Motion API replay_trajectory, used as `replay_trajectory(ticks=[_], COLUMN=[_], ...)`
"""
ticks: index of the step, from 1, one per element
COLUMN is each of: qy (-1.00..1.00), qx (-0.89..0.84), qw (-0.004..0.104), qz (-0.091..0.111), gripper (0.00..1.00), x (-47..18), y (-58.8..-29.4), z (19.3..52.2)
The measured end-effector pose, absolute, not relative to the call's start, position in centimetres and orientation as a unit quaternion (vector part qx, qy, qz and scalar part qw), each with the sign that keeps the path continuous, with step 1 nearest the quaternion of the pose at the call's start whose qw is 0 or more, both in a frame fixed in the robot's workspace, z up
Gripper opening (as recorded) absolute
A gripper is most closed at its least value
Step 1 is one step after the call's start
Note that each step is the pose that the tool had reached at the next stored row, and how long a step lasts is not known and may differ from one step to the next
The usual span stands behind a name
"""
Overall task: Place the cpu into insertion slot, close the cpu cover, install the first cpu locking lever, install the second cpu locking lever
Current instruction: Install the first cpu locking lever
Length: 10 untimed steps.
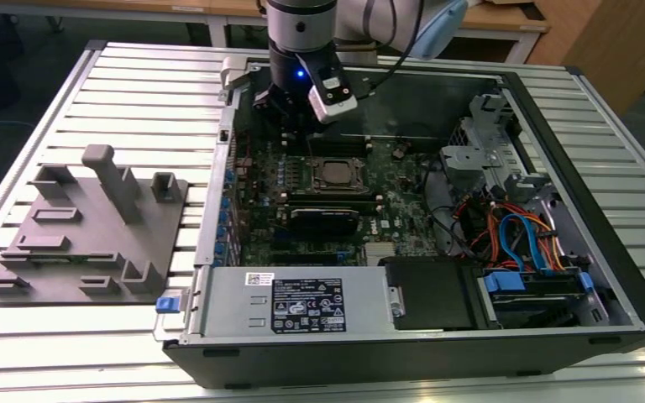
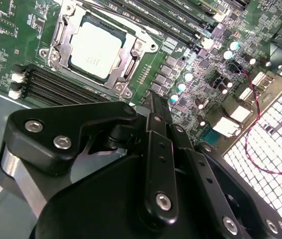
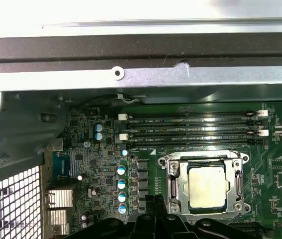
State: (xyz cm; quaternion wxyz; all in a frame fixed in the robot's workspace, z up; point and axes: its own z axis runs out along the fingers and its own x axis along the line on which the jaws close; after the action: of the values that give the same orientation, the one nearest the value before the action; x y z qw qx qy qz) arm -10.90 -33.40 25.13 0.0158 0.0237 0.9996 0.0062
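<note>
Near the cpu, the gripper hangs empty, jaws together. With the cpu seated in the slot under the cover, probably nothing needs gripping.

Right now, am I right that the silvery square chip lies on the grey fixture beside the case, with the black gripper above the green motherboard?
No: the silvery square chip sits in the metal-bordered socket, as both wrist views show; the black gripper is above the green motherboard.

In the exterior view the arm is cut off at the top edge. In the first wrist view the hand hides one edge of the metal cover.
</note>
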Motion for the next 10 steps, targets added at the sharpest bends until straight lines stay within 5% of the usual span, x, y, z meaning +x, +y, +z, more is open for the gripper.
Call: replay_trajectory(ticks=[10], qy=[1.0], qx=[0.024], qw=[0.016], qz=[0.007], gripper=[0.1], x=[-10.91], y=[-32.68], z=[25.13])
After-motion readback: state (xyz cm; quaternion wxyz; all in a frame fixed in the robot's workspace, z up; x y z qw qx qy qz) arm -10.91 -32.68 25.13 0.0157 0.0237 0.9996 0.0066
